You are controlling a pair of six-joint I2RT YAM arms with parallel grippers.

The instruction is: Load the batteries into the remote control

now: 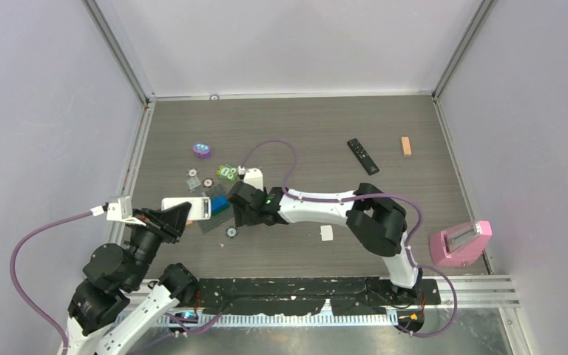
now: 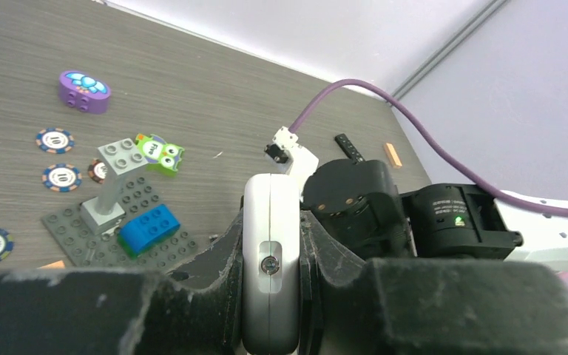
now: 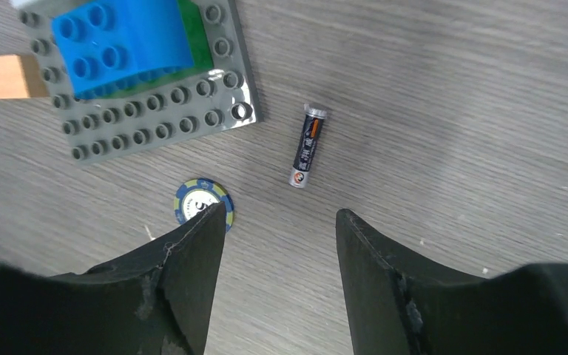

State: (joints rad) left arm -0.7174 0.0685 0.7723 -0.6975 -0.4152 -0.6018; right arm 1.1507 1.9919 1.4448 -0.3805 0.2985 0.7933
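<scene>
My left gripper is shut on a white remote control, held edge-on well above the table; the top view shows that remote at the left gripper. One battery, slim and dark with silvery ends, lies flat on the wood just beyond my right gripper. That gripper is open, its fingers apart with bare table between them. From above, the right gripper hovers beside the remote and hides the battery.
A grey stud plate with a blue brick lies left of the battery, and a poker chip sits by my left fingertip. A black remote, an orange block, a small white panel and a pink box lie to the right.
</scene>
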